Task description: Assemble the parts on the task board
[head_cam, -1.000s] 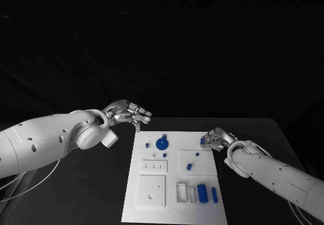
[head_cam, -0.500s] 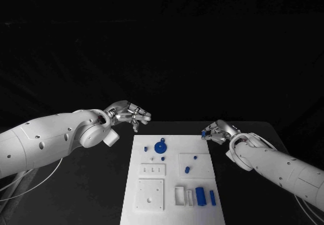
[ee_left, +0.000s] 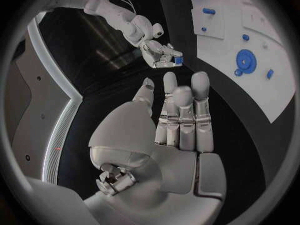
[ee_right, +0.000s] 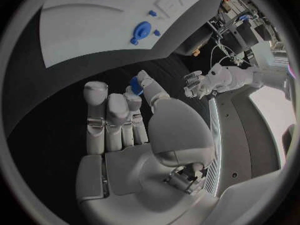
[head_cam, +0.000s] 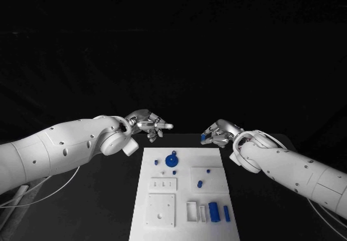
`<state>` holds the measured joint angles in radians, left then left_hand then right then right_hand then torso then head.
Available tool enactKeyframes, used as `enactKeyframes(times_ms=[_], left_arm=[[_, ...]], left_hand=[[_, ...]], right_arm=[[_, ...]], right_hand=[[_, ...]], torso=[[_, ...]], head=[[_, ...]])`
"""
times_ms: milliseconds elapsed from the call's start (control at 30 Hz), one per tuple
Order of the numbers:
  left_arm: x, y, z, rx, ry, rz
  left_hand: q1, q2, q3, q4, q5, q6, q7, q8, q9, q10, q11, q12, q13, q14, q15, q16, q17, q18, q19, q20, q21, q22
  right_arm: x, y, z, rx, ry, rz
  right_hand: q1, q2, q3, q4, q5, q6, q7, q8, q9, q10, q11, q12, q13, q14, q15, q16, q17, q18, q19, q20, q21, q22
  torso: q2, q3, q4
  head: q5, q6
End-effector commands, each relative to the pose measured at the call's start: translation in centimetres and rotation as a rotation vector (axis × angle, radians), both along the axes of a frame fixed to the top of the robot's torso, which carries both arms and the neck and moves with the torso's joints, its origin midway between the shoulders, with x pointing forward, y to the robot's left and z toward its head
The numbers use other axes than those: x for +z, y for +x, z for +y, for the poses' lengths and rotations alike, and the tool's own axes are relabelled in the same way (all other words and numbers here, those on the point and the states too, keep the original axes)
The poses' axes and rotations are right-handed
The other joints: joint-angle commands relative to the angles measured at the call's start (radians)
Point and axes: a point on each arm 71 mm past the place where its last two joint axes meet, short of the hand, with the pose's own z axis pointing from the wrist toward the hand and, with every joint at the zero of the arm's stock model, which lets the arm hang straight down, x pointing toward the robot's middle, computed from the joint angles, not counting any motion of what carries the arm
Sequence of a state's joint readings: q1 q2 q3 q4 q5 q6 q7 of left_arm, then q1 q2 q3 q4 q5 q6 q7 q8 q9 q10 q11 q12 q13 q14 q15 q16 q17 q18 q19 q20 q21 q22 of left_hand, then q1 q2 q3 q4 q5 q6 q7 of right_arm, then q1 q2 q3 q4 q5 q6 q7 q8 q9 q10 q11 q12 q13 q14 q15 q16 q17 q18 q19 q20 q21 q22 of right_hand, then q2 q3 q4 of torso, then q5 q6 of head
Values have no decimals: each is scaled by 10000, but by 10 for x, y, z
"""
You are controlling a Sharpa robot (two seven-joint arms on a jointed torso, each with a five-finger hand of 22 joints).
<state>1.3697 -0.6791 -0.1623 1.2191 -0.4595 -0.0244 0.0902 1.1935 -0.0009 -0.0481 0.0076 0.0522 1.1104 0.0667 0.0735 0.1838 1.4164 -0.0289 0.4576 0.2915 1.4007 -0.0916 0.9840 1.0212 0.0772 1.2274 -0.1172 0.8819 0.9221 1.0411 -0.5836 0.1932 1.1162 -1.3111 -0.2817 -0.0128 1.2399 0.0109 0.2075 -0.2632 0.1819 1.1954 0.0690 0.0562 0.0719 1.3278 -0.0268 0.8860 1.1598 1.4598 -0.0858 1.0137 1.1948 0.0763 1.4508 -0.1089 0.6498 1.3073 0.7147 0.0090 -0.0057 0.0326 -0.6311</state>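
The white task board (head_cam: 182, 187) lies in the middle of the black table, with a blue disc (head_cam: 172, 160) near its far end and several small blue parts on it, two long ones (head_cam: 214, 210) at the near right. My right hand (head_cam: 218, 134) hovers just beyond the board's far right corner and pinches a small blue part (head_cam: 203, 136) between thumb and finger; the right wrist view shows that part (ee_right: 136, 85) at the fingertips of the hand (ee_right: 125, 125). My left hand (head_cam: 150, 124) hangs beyond the far left corner, fingers stretched, holding nothing (ee_left: 178, 120).
Raised white blocks (head_cam: 162, 207) and a slotted white holder (head_cam: 196, 210) stand on the board's near half. Black table surface (head_cam: 94, 201) runs along both sides of the board. The two hands face each other a short gap apart over the far edge.
My right hand has risen from the board's right edge and moved towards the far middle, carrying the small blue part. The left hand has shifted a little towards it.
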Motion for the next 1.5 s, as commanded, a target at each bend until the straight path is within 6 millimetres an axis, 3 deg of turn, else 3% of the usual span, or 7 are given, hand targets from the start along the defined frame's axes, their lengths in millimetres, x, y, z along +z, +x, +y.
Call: enactKeyframes(times_ms=[33,267,433,567,667,933,1500], left_arm=[[-3,1,-4,402,665,136],[-14,1,-15,878,1153,1712],[-22,-2,-19,954,1642,2853],[-24,-2,-23,910,1912,3075],[-24,-2,-25,815,2041,3111],[-25,-4,-33,552,2456,2926],[-23,-4,-42,364,3527,1999]], left_hand=[[-175,-157,70,95,-6,185,-75,127,322,30,-113,557,392,364,-77,773,494,-36,399,-36,737,709],[-531,-627,878,493,-9,70,-254,405,3114,-655,-241,2591,1954,634,-169,2423,1512,-30,844,-96,1827,2111],[-664,-733,1009,519,-12,-4,-354,317,4996,-1024,-286,3155,2599,540,-169,2694,1445,-20,829,-73,1739,2471],[-726,-456,869,267,1793,134,-609,829,6702,-1009,-420,3400,2817,580,-267,2996,1628,-68,908,-161,1750,2675],[-944,-319,704,147,1827,-270,-709,1515,8354,-1099,-465,3462,2873,534,-302,3003,1545,-119,895,-211,1611,2760],[-1153,-1072,1302,1126,689,-363,-650,1621,8506,-1155,-417,3475,2847,471,-261,2992,1376,-107,936,-175,1316,2941],[-1042,-1275,1358,1519,603,-318,-511,1131,7150,-1217,-331,3448,2772,372,-200,2942,1053,-92,1130,-119,459,3617]], right_arm=[[-2,-3,11,83,-404,484],[1,-9,36,516,-283,692],[1,-14,51,896,-271,888],[1,-17,62,1184,-258,996],[1,-19,69,1317,-238,1034],[-1,-22,82,1519,-223,1137],[-3,-25,95,1767,-284,1238]], right_hand=[[2,28,3,85,-40,-63,-10,66,4,42,-6,33,13,32,-38,21,10,-154,13,-1,-40,789],[18,-4,163,123,13,-108,6,67,2,36,-2,30,13,38,-36,26,26,-140,26,1,-61,790],[-4,-28,166,137,24,-130,12,62,-1,40,-1,38,18,40,-34,32,33,-138,26,3,-73,786],[-24,-34,159,158,35,-160,17,65,-5,37,0,41,20,38,-31,27,32,-136,27,5,-81,784],[-24,-34,159,158,35,-160,17,65,-5,37,0,41,20,38,-31,27,32,-136,27,5,-81,784],[-30,-32,155,180,103,-160,16,68,0,27,-3,42,21,41,-30,45,48,-128,33,8,-72,787],[-34,-28,149,194,118,-165,14,67,1,31,-6,56,29,44,-30,58,60,-123,42,10,-51,792]], torso=[[-74,-12,-1],[-83,-17,9],[-67,-23,-5],[-67,-7,16],[-68,2,19],[-69,-3,3],[-65,-2,-2]], head=[[-30,-6],[-164,-68],[-168,-96],[-175,-129],[-174,-141],[-170,-168],[-152,-245]])
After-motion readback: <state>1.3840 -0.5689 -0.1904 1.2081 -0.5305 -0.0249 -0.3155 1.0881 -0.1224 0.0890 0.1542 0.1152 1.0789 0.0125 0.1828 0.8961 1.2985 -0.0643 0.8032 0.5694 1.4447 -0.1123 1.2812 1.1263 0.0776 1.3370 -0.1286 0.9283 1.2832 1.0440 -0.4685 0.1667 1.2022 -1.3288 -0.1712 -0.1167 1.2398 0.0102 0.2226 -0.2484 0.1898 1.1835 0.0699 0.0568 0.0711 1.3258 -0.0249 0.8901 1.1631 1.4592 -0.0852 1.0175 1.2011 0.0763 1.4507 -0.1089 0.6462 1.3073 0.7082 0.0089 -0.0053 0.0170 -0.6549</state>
